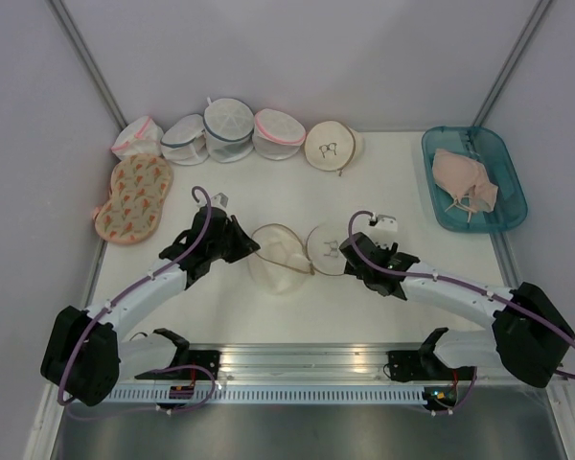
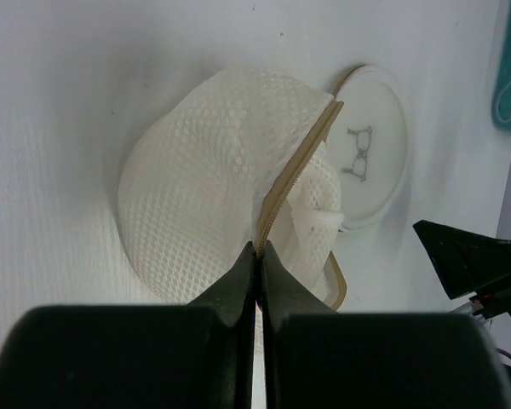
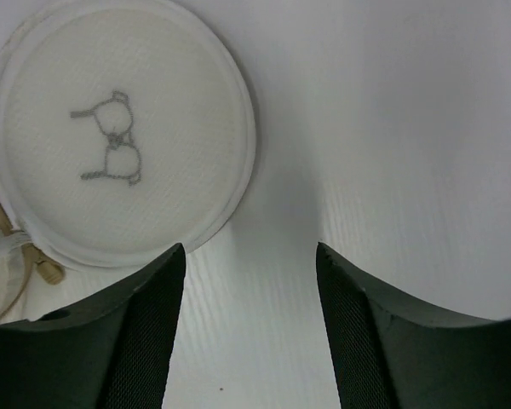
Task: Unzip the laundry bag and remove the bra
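The cream laundry bag lies unzipped at mid-table. Its mesh dome is tipped up, and its flat half with the black bra outline lies to the right. My left gripper is shut on the tan zip rim at the bag's left side. Pale folded fabric shows in the opening; I cannot tell if it is a bra. My right gripper is open and empty, just right of the outlined half. A peach-pink bra lies in the blue tray.
The blue tray stands at the back right. Along the back stand a second cream bag with a bra outline and several white mesh bags. A flat orange-patterned bag lies at the left.
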Robot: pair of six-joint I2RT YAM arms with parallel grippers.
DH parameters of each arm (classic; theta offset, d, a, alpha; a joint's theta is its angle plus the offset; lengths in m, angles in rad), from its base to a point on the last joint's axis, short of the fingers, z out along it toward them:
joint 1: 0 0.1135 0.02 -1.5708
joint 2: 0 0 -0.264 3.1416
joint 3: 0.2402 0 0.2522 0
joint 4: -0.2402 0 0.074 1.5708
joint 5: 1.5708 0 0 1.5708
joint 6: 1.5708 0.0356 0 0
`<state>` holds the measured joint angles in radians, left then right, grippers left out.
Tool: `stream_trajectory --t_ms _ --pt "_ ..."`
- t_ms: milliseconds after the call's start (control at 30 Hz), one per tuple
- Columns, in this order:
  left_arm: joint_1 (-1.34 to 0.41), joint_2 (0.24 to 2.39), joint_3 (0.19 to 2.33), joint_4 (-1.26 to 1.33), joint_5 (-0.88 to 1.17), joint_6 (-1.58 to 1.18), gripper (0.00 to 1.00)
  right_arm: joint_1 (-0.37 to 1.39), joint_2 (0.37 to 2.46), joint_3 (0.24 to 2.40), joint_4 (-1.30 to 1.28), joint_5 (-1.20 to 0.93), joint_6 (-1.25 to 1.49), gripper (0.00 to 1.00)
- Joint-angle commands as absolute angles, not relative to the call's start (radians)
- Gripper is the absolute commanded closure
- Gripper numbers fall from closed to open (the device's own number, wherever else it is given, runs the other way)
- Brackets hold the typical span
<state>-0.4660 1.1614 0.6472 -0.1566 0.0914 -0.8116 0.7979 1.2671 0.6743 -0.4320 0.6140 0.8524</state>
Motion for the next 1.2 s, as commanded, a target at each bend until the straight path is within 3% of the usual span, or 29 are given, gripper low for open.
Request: stream_trajectory --t_ms 0,167,400,600,767,800,833,1167 --pt "-0.46 1.147 0.637 -0.144 0.121 -0.822 0.98 0.746 1.247 0.623 -0.203 0.433 0.968 0.3" --pt "-0.46 1.134 0.63 -0.152 0.121 -0.824 0.98 0.674 1.249 0.5 -0.043 0.307 1.034 0.31" --pt "-0.459 1.124 0.635 -0.169 0.107 -0.818 0.98 0.621 1.258 0.43 0.049 0.325 1.109 0.39" --pt "-0.459 1.135 0.64 -0.167 0.115 -0.818 0.98 0.589 1.322 0.41 0.12 0.31 1.129 0.55" --pt "-0.459 1.134 0.641 -0.169 0.121 -0.816 0.98 0.581 1.405 0.429 0.17 0.307 1.115 0.76" --pt "-0.459 1.131 0.643 -0.169 0.121 -0.815 0.98 0.581 1.425 0.433 0.176 0.308 1.103 0.93" --pt "-0.459 1.129 0.641 -0.169 0.123 -0.813 0.98 0.58 1.431 0.443 0.184 0.311 1.097 1.0" --pt "-0.459 1.131 0.646 -0.173 0.12 -0.807 0.98 0.581 1.261 0.583 0.003 0.374 0.84 1.0"
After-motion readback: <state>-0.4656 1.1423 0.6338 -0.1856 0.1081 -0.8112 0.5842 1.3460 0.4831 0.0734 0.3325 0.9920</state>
